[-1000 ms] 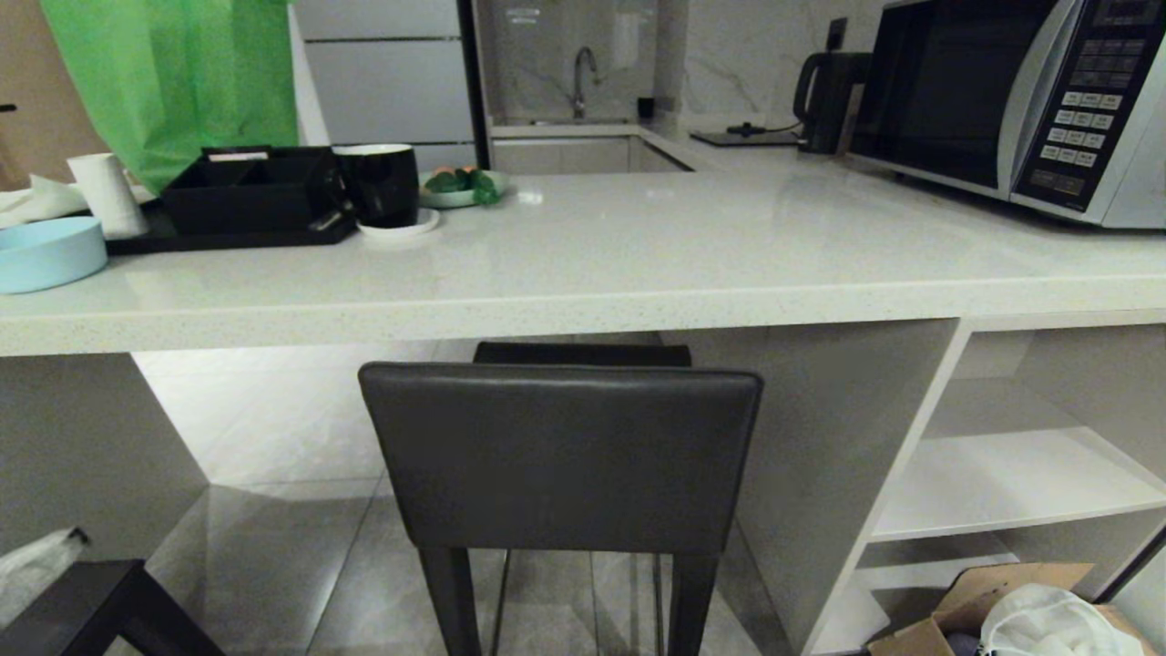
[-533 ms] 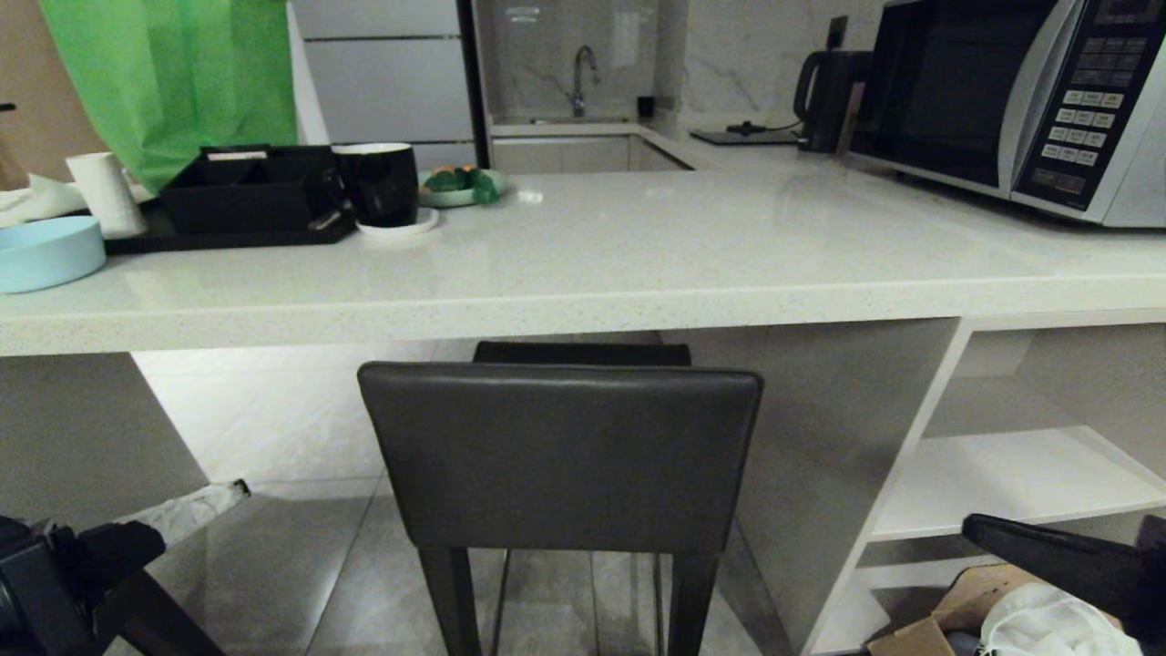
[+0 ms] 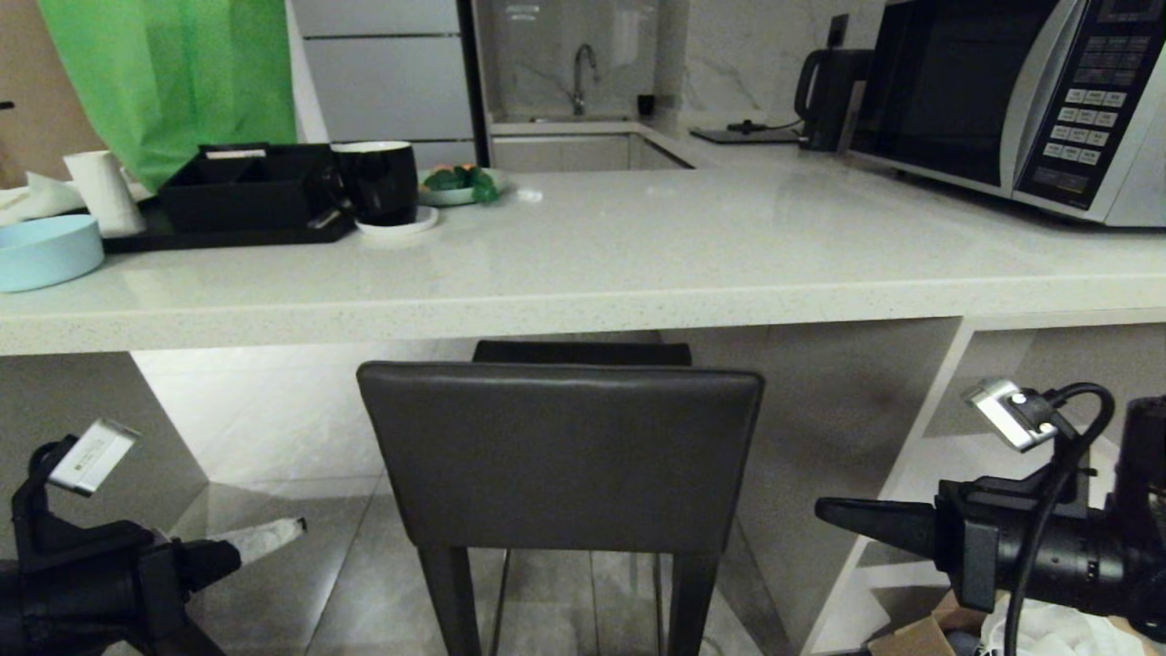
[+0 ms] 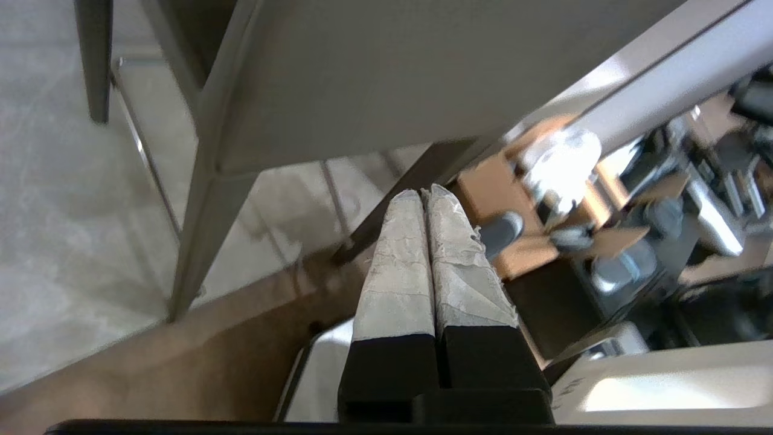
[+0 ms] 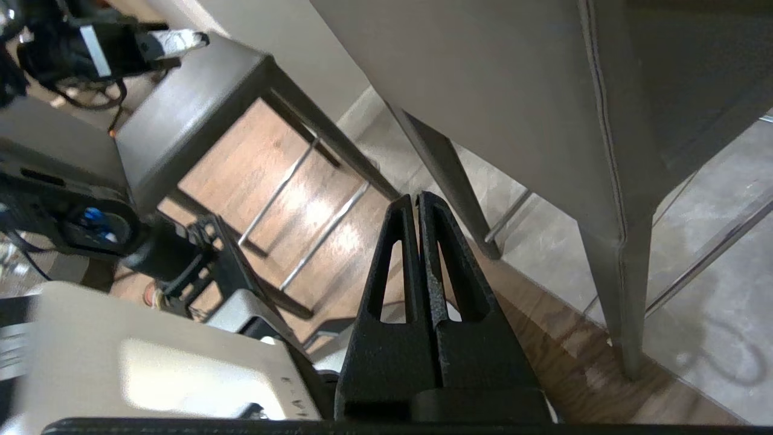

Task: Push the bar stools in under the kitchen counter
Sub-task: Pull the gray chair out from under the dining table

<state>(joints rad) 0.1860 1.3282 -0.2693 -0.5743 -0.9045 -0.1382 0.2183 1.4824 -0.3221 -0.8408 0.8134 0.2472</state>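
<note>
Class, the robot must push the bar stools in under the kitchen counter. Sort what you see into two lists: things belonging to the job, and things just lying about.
Belongs to the job:
- bar stool
- kitchen counter
- left gripper, shut
- right gripper, shut

Just lying about:
- microwave
- kettle
- black mug
- blue bowl
- black tray
- cardboard box

Left gripper, right gripper now further into view

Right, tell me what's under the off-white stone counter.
Under the off-white stone counter, the near dark leather stool's seat shows behind its backrest.
</note>
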